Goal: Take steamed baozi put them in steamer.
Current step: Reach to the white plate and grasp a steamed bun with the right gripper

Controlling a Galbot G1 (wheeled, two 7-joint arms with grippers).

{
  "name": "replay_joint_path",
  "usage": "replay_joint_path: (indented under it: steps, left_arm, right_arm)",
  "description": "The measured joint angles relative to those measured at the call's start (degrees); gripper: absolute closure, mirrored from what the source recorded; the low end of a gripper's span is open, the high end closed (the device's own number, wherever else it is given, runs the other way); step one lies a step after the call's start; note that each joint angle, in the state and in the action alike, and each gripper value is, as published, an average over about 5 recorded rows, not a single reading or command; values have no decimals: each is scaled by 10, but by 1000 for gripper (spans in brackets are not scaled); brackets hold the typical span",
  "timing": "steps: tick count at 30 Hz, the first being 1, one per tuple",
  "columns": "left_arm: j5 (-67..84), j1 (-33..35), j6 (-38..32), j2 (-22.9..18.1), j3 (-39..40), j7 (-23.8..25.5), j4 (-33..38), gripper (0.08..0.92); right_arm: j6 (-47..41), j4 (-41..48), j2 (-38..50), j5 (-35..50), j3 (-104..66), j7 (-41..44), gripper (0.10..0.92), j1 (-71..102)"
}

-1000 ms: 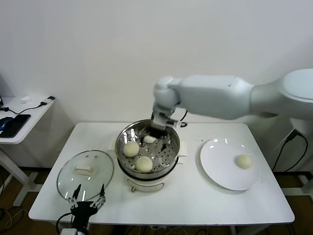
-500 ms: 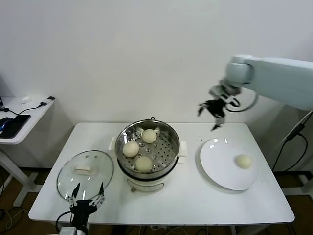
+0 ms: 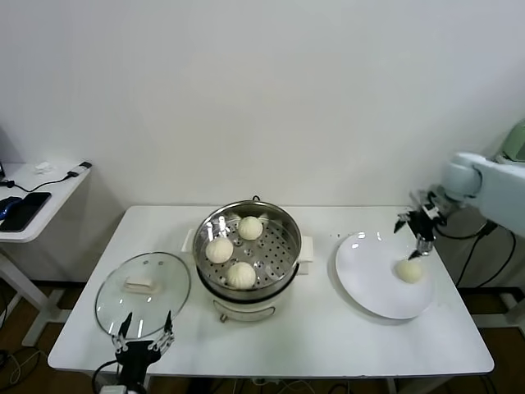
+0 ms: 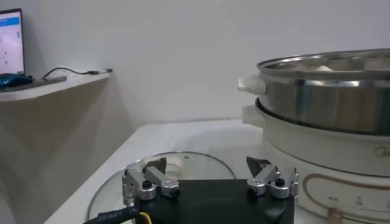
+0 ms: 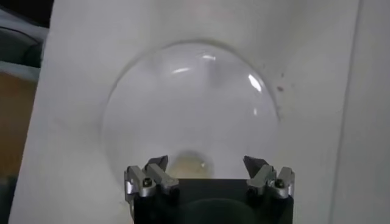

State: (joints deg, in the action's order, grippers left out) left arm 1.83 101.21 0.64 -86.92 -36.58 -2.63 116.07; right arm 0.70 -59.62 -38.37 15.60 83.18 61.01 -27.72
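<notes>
Three cream-white baozi (image 3: pixel 219 249) lie on the perforated tray of the shiny steel steamer (image 3: pixel 209 226) at the table's middle. One more baozi (image 3: pixel 409 270) rests on the white plate (image 3: pixel 369 283) to the right; in the right wrist view this baozi (image 5: pixel 192 165) shows just beyond the jaws. My right gripper (image 3: pixel 416 223) hangs open a little above and behind it, empty. My left gripper (image 3: pixel 145 330) stays open and empty low at the table's front left edge, near the lid; the left gripper (image 4: pixel 207 168) faces the back wall.
A round glass lid (image 3: pixel 143 284) with a white knob lies flat left of the steamer. A side table (image 3: pixel 33 201) with a phone and cables stands at the far left. The plate lies near the table's right edge.
My right arm has swung from inside the steamer, where it left a third baozi, across and down to just above the plate's baozi. The left arm barely moved.
</notes>
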Motion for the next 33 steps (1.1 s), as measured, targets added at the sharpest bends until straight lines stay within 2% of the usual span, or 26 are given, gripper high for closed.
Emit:
replay_joint_path:
  steps: [10,23,27,33]
  left_arm:
    - [-2,3,-1,-3,-2,0,-3,177]
    - [-5,4,-3,-3,-1,0,-6,177]
    - [-5,3,-4,-3,-1,0,-8,177]
    - [-5,4,-4,-3,-3,-1,-7,177]
  right_arm:
    - [-10,72,-15,-61,-100,-13,203,112]
    - [-15,134,-53,-103,-159,-22,206,173]
    - [-16,146,-62,-109,-169,-25,251,182]
    - [-18,150,-65,-114,-173,-23,378,185]
